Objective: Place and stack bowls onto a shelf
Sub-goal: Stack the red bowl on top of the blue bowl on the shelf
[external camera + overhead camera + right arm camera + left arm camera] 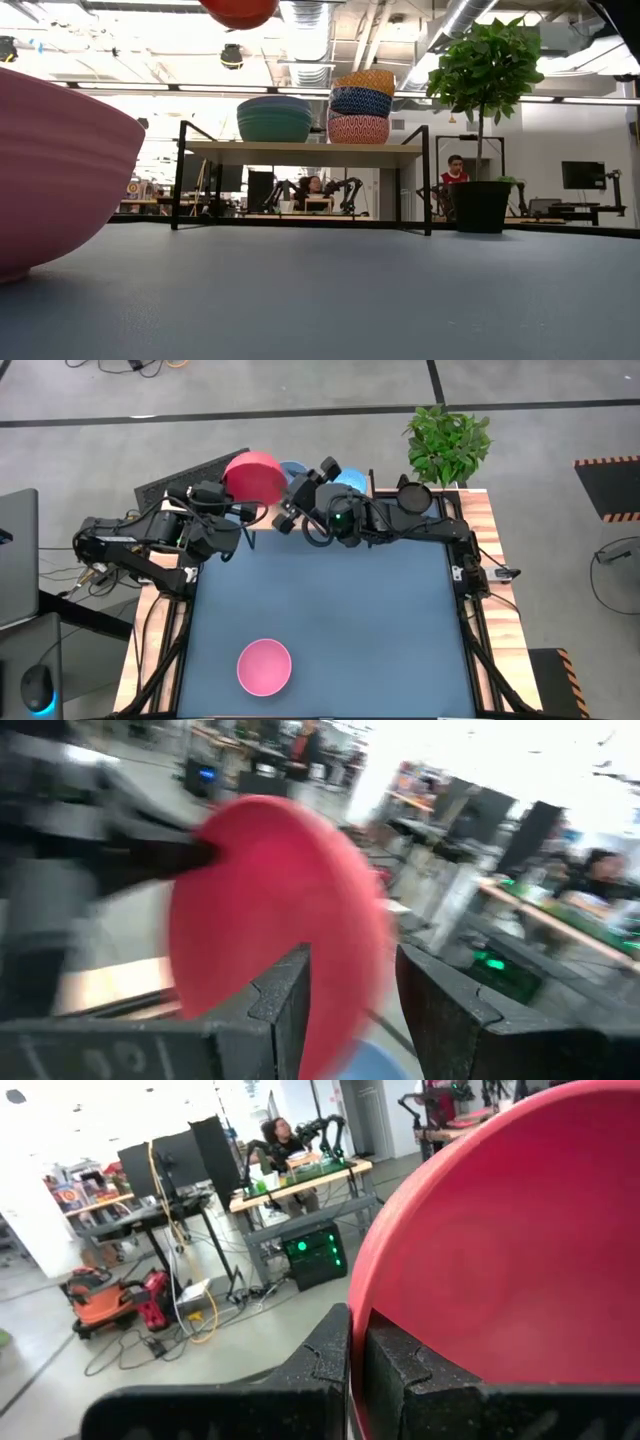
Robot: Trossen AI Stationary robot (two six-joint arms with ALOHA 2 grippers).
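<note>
My left gripper [238, 512] is shut on the red bowl [255, 478], held high above the shelf's left part; in the low view only the bowl's underside [238, 10] shows at the top. My right gripper [300, 493] hovers open just right of the red bowl [270, 920] and touches nothing. The shelf [300, 151] stands at the table's far edge. It carries a grey-blue bowl on a green one [274, 118] and a stack of small patterned bowls [361, 102]. The pink bowl [264, 665] rests on its base near the table's near edge. My left gripper holds the red bowl by its rim [358, 1315], pinched with one finger [420, 1380] inside the bowl and the other [320, 1365] outside. It comes from the table's left. The bowl is lifted clear and stands tipped on edge, its hollow facing the gripper.
A potted plant [448, 440] stands at the table's far right corner beside the shelf. The blue tabletop [330, 610] lies bare between the shelf and the pink bowl. People sit at desks in the room beyond.
</note>
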